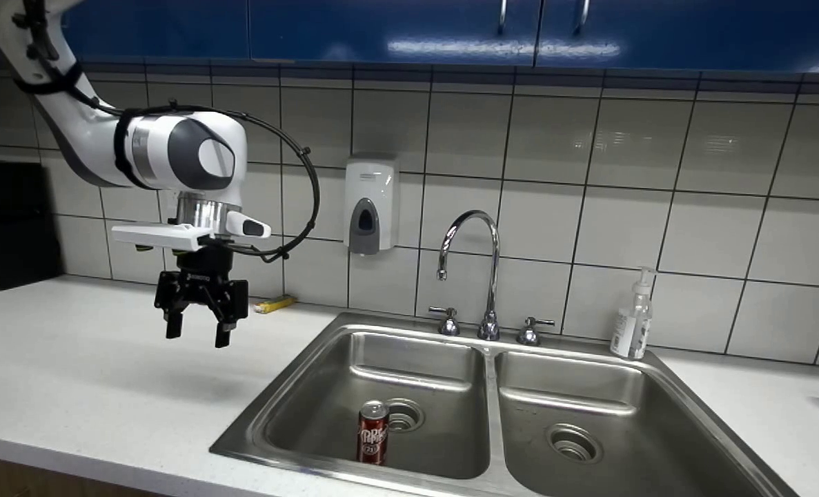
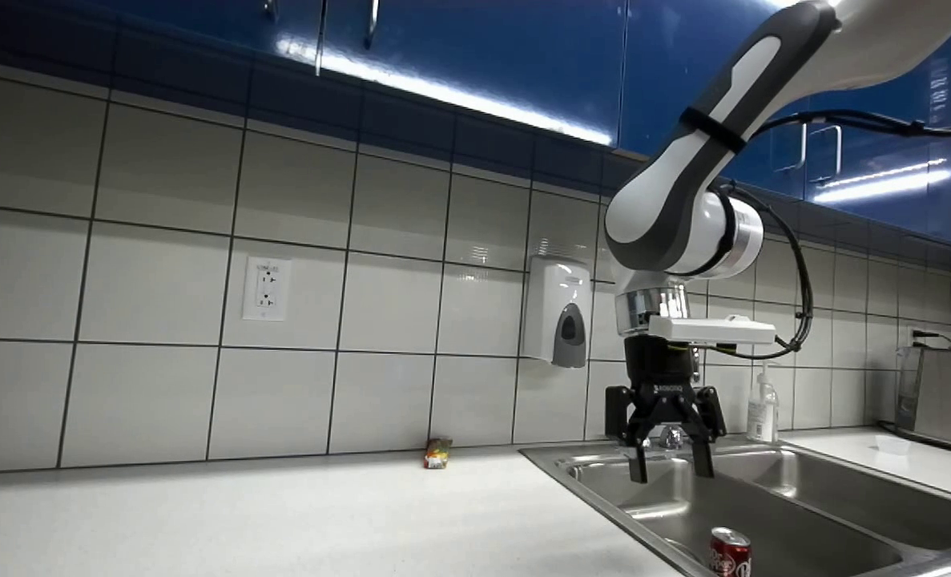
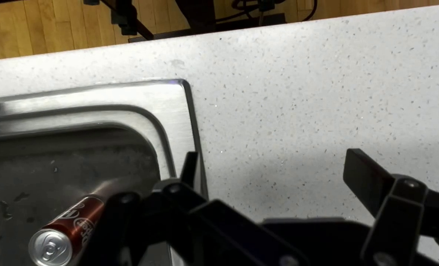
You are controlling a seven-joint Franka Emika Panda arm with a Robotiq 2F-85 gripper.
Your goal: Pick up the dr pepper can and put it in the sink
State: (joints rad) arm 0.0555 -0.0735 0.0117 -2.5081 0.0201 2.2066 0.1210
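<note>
Counter (image 1: 105, 386), one, white and speckled, spread across the lower left of the frame. Can (image 1: 372, 435), one, dark red with silver top and pale Dr Pepper lettering: I see it standing upright low in the middle of the frame, inside the left-hand basin (image 1: 443, 386) of the two-basin steel sink (image 1: 277, 395), toward its front edge and near that basin's round drain (image 1: 403, 416). Gripper (image 1: 198, 337), one, black: I have it pointing down left of centre, above the counter and apart from the can, its fingers (image 1: 223, 336) set wide of each other. In my wrist view it covers part of the can at lower left, counter shows through the gap between the fingers, and drops (image 3: 5, 210) lie on the basin floor. Arm (image 1: 163, 141), one, white and grey, running from the upper left, a black cable (image 1: 316, 186) looped to its right. Tap (image 1: 493, 269), one, chrome, arched, behind the basins, a lever handle (image 1: 448, 322) on either side. Pump bottle (image 1: 633, 328), one, clear with a pale label, at the sink's far right corner. Packet (image 1: 274, 304), one, mainly yellow, on the counter near the wall (image 1: 554, 152). Dispenser (image 1: 371, 207), one, white with a grey front, fixed to the wall's cream tiles, upper middle. Socket (image 2: 266, 288), one, white, at left in an exterior view. Cupboards (image 1: 381, 31), blue, glossy, across the top.
</note>
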